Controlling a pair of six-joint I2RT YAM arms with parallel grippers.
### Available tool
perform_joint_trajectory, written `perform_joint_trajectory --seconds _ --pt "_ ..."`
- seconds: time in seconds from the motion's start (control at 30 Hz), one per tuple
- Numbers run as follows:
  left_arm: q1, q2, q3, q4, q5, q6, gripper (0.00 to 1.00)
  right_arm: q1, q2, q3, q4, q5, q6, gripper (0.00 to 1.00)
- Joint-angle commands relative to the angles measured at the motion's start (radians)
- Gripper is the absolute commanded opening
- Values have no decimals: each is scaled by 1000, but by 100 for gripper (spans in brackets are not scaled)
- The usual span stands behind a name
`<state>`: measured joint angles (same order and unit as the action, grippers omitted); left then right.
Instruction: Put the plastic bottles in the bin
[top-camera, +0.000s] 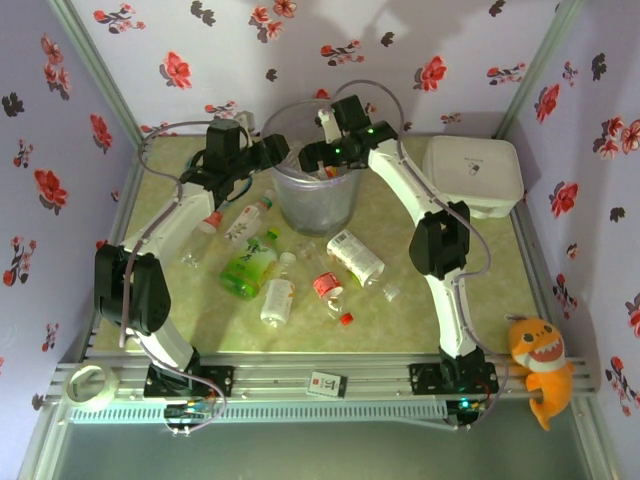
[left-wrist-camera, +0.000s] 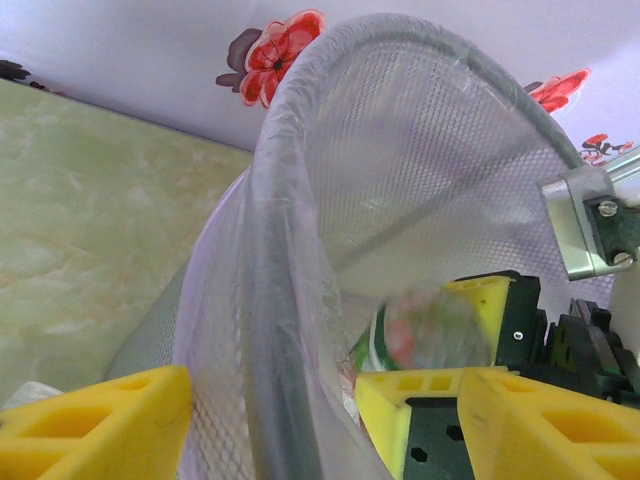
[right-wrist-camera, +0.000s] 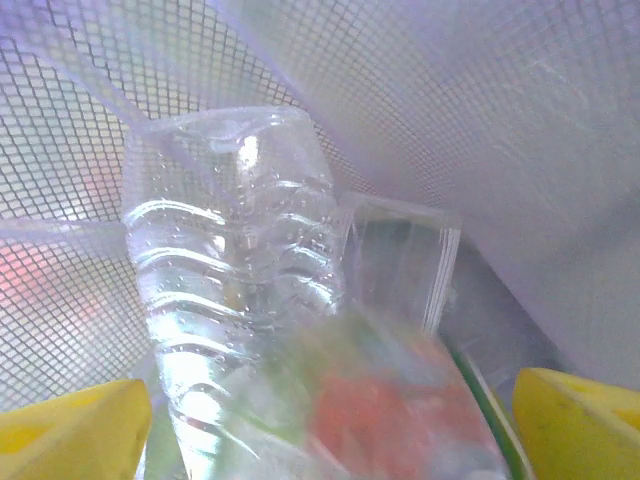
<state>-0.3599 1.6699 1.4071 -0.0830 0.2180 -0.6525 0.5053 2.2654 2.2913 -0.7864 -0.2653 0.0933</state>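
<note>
Floral walls (top-camera: 300, 40); right tool (right-wrist-camera: 325, 425) wide over bin (top-camera: 300, 205), bottle (right-wrist-camera: 400, 400) blurred below.

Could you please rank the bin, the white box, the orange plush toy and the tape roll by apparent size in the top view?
1. bin
2. white box, nearly as large
3. orange plush toy
4. tape roll
</note>
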Motion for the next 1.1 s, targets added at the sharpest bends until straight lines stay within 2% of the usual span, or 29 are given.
perform_joint_trajectory --seconds 0.0,0.37,0.67,0.87,1.07 --pt "-12 42 4 -37 20 12 72 10 -29 41 -10 9 -11 96" --pt "-11 42 4 -37 20 12 72 16 -158 64 4 6 -9 95" --pt "-11 43 6 -37 21 10 72 16 -328 31 33 -18 -11 95" --pt "-13 46 7 -35 23 8 72 8 -467 -49 -7 34 -34 93" --pt "-11 42 13 -36 26 11 72 -14 -622 -254 -91 106 -70 91"
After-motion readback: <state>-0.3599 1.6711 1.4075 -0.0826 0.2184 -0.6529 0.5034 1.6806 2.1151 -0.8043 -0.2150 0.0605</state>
